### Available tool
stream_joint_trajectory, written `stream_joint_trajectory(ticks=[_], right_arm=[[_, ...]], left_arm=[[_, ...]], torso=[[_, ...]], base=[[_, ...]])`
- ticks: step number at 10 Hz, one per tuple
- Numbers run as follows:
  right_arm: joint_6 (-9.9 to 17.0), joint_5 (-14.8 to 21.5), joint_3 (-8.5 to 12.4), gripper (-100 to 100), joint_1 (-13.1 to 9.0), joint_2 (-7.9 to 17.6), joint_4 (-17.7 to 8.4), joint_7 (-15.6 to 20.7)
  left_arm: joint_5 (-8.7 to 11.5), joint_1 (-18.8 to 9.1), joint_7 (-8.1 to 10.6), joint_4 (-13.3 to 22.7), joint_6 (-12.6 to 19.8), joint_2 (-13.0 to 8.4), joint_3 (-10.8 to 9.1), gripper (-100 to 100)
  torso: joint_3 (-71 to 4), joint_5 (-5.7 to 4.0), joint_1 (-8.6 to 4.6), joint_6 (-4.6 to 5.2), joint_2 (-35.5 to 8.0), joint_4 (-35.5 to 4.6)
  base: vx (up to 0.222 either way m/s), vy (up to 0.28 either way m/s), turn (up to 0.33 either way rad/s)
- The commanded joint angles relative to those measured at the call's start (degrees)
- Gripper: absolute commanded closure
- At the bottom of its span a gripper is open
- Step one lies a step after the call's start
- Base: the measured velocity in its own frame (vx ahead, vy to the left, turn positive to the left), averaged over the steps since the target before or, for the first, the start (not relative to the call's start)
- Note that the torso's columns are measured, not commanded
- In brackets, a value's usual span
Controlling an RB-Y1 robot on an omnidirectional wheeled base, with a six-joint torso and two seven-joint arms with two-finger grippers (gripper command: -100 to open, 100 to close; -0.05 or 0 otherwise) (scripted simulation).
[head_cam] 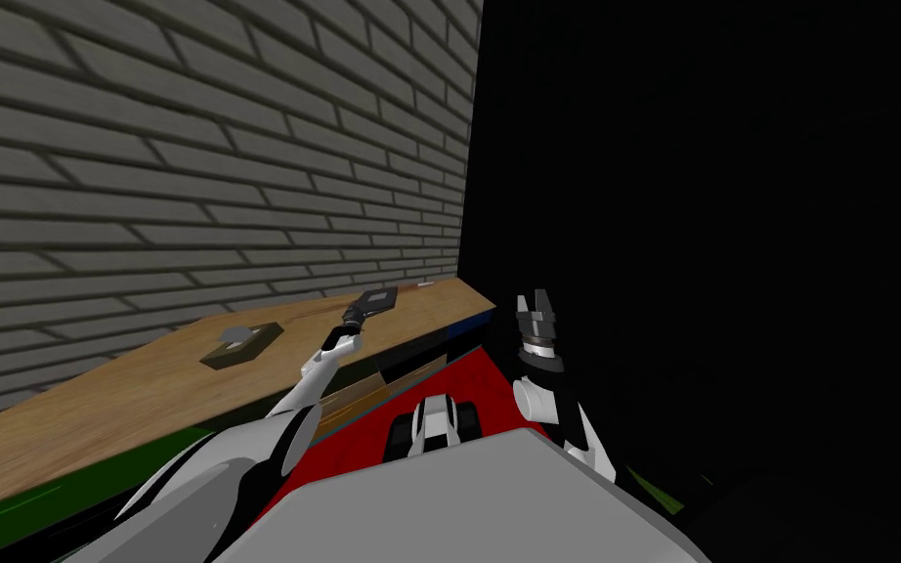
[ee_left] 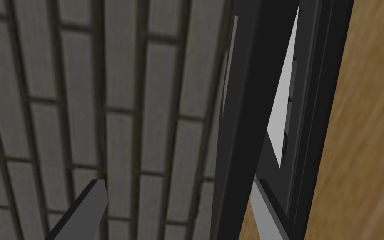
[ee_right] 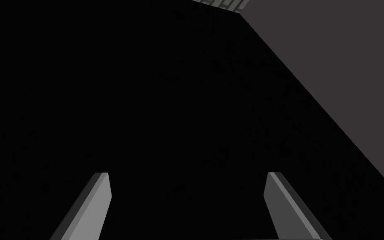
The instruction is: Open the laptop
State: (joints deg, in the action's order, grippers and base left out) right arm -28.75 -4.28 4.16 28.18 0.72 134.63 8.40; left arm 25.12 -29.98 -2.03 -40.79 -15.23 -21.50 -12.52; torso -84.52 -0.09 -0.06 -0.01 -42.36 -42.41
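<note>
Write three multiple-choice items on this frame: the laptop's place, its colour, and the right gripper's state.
1. Where does the laptop lie?
A. on the wooden top by the brick wall
B. on the floor
C. on a shelf

2. What colour is its casing?
A. white
B. dark grey to black
C. red

3. How does the right gripper stand?
A. shut on a thing
B. open, holding nothing
C. shut, empty

Key:
1 A: the head view shows it on the wood next to the bricks.
2 B: the left wrist view shows a dark lid.
3 B: its fingers stand wide apart with nothing between them.
</note>
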Motion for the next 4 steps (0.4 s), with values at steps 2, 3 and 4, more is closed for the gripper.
stream_joint_trajectory(ticks=[2, 3, 4], right_arm=[[0.0, 0.0, 0.0, 0, 0.0, 0.0, 0.0, 0.0], [0.0, 0.0, 0.0, 0, 0.0, 0.0, 0.0, 0.0], [0.0, 0.0, 0.0, 0, 0.0, 0.0, 0.0, 0.0]], left_arm=[[0.0, 0.1, -0.01, 0.1, 0.1, 0.1, 0.02, 0], [0.0, 0.1, 0.00, 0.1, 0.1, 0.0, 0.01, 0], [0.0, 0.1, 0.00, 0.1, 0.1, 0.0, 0.01, 0]], torso=[[0.0, 0.02, -0.01, 0.01, 0.0, 0.0], [0.0, 0.09, 0.04, 0.00, 0.0, 0.1], [-0.1, 0.10, 0.07, 0.00, 0.1, 0.1]], base=[[0.000, 0.000, 0.000], [0.000, 0.000, 0.000], [0.000, 0.000, 0.000]])
